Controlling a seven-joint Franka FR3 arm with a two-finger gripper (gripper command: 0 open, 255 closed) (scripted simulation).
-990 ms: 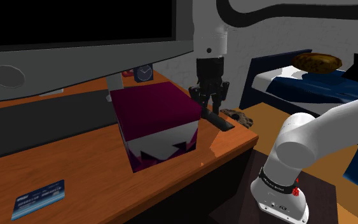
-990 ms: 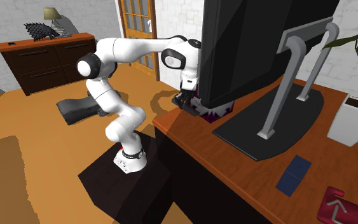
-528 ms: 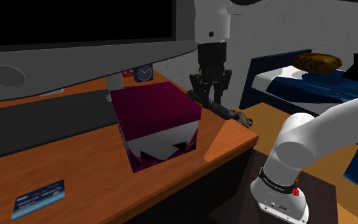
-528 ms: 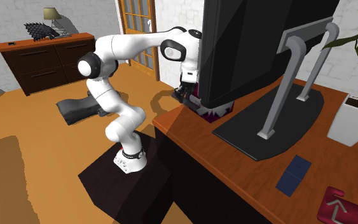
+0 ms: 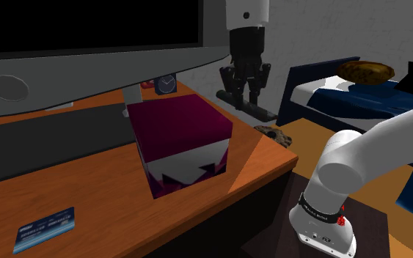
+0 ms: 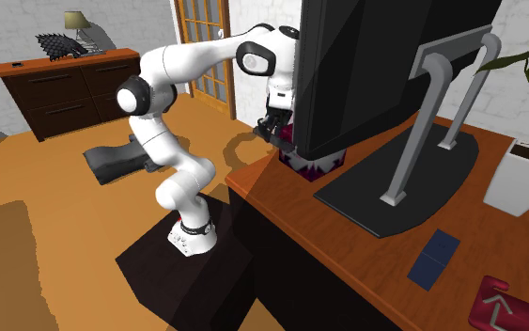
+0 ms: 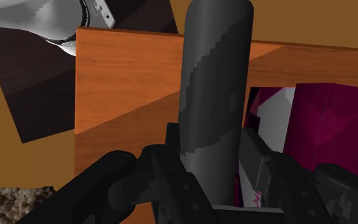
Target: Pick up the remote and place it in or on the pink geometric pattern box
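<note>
One remote aloft, clamped in black fingers.

At the shoulder view's left, blue card [image 5: 43, 229] flat on the wooden desk [image 5: 87, 198]; right of it, magenta box [image 5: 186, 143] with a white pattern low on its front; further right, black gripper [image 5: 246, 94] pinching the dark remote [image 5: 260, 111] between both fingers, clear of the desk, near the box's far corner yet apart from it; far right, blue bed [image 5: 344, 99].
</note>
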